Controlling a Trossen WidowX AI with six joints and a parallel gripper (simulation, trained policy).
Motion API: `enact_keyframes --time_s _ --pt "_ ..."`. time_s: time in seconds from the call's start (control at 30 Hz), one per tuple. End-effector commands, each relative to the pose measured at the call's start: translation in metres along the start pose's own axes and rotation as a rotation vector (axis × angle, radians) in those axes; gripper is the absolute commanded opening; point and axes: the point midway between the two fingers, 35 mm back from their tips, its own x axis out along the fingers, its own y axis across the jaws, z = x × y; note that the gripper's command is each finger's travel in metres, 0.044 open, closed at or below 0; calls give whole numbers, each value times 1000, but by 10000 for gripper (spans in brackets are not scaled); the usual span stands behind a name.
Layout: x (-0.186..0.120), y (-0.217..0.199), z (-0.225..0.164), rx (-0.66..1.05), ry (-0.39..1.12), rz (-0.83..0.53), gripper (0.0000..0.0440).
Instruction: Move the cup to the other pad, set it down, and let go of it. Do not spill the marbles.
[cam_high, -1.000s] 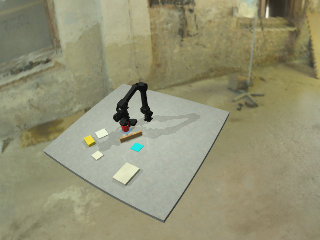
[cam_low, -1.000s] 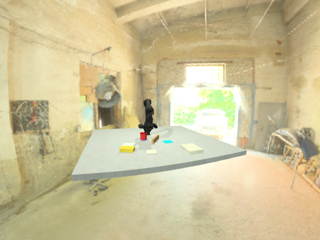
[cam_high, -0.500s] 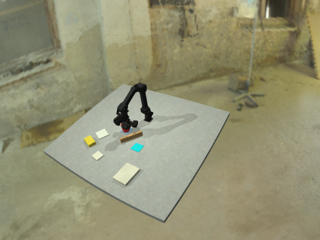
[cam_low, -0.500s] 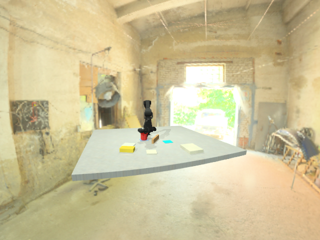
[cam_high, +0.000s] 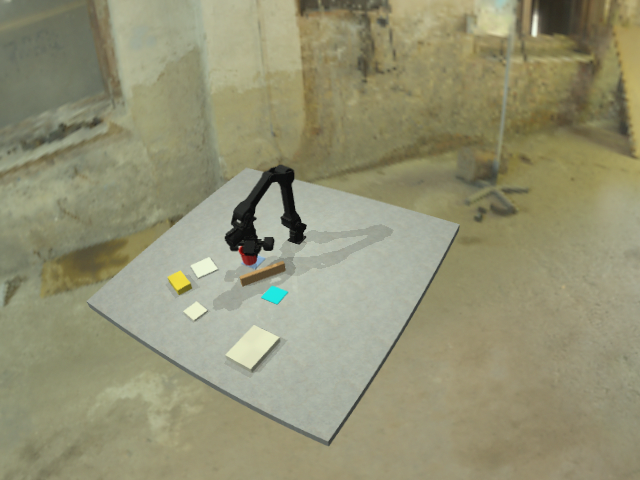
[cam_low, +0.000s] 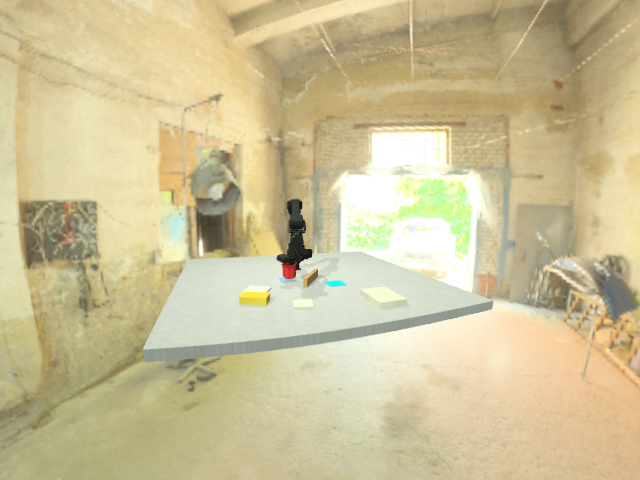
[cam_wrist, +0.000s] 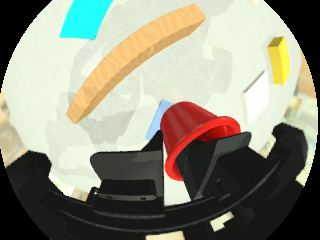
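Note:
The red cup (cam_high: 248, 257) (cam_low: 288, 271) (cam_wrist: 182, 117) is at the blue pad (cam_high: 258, 261) (cam_low: 283, 279) (cam_wrist: 156, 121), roughly upright; whether its base touches the pad is unclear. My gripper (cam_high: 249, 250) (cam_low: 290, 262) (cam_wrist: 164, 132) is shut on the cup's wall from above, with one finger inside the rim and the other outside. That finger and the rim hide the inside, and no marbles show. The cyan pad (cam_high: 274, 295) (cam_low: 335, 283) (cam_wrist: 86, 19) lies on the far side of the wooden bar from the cup, with nothing on it.
The wooden bar (cam_high: 262, 273) (cam_low: 310, 277) (cam_wrist: 135, 55) stands between the two pads. A white tile (cam_high: 204, 267) (cam_wrist: 256, 97) and a yellow block (cam_high: 179, 282) (cam_low: 254, 298) (cam_wrist: 279, 61) lie on the cup's other side. A small cream tile (cam_high: 195, 311) and a large cream block (cam_high: 252, 347) (cam_low: 383, 297) lie farther out.

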Motion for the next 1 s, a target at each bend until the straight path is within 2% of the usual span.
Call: enact_keyframes --time_s 0.0,0.5,0.97 --pt "-12 0 5 -22 -31 -14 1" --pt "-53 6 32 -103 -115 -70 0" --pt "-71 30 72 -179 -191 -116 0"
